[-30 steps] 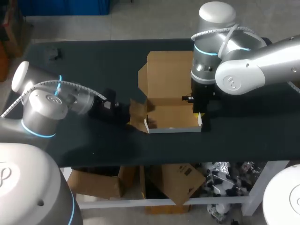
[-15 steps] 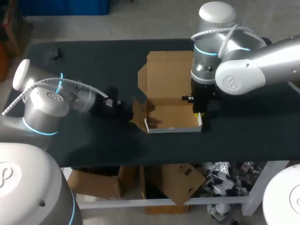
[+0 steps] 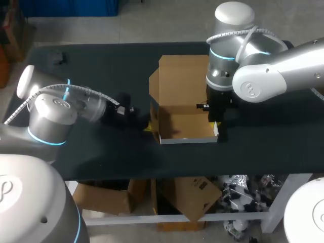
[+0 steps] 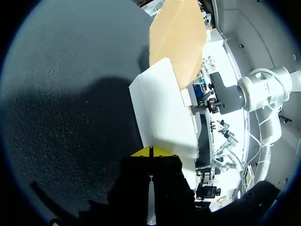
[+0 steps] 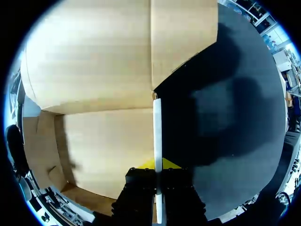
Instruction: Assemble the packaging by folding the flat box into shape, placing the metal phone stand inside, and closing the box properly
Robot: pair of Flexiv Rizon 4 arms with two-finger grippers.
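The half-folded cardboard box [image 3: 185, 126], brown inside and white outside, sits mid-table with its lid [image 3: 182, 81] lying open toward the far side. My left gripper [image 3: 145, 125] is shut, its yellow tips pressed against the outside of the box's left side flap [image 4: 162, 113], which stands nearly upright. In the left wrist view the gripper [image 4: 150, 152] meets that white panel's lower edge. My right gripper [image 5: 156, 165] is shut on the thin right wall [image 5: 157, 127], one finger inside the box and one outside. The box floor [image 5: 108, 146] is bare. I see no metal phone stand.
A small dark object [image 3: 61, 58] lies near the table's far left corner. The black tabletop [image 3: 263, 147] stretches open to the right of the box and along the front edge.
My left gripper has moved right toward the box, pushing the left side flap from splayed outward to nearly upright. The right arm and its grip have stayed still.
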